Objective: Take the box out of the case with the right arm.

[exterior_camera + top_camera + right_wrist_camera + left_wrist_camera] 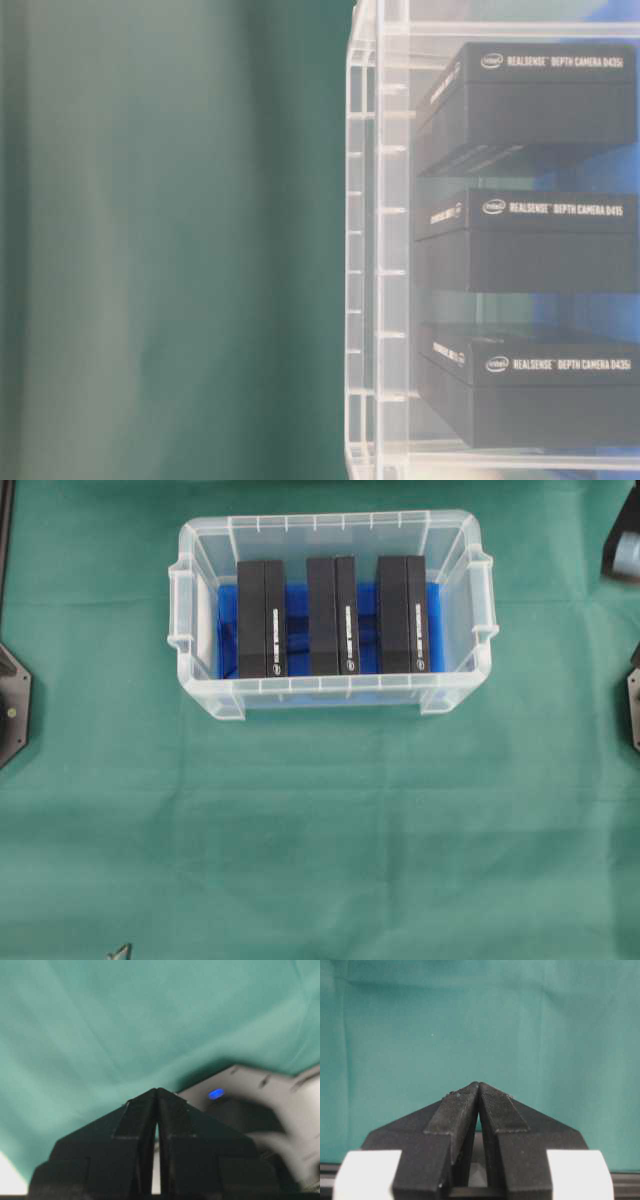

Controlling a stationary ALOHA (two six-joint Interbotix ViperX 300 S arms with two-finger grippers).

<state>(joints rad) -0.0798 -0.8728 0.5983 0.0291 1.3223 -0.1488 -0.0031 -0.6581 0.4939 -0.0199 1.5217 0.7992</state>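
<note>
Ahead of the fingers: only green cloth on the table (320,860) shows in both wrist views; neither view shows the tub or a box.
Case: the large clear plastic rectangular case (330,693), rimmed, with side handles and a blue sheet on its bottom, sits on the table, well apart from both pairs of fingers.
Boxes: three black rectangular boxes stand side by side inside the case: left box (261,618), middle box (332,615), right box (401,614). All three remain in the case.
Right gripper (156,1091): fingers clenched tip to tip, grasping nothing.
Left gripper (478,1085): fingers clenched together, empty.
Done: nothing yet, by my reading; no box is lifted or touched.
Left to do: reach the right arm over the case, part its fingers, grasp one box, lift it out.
</note>
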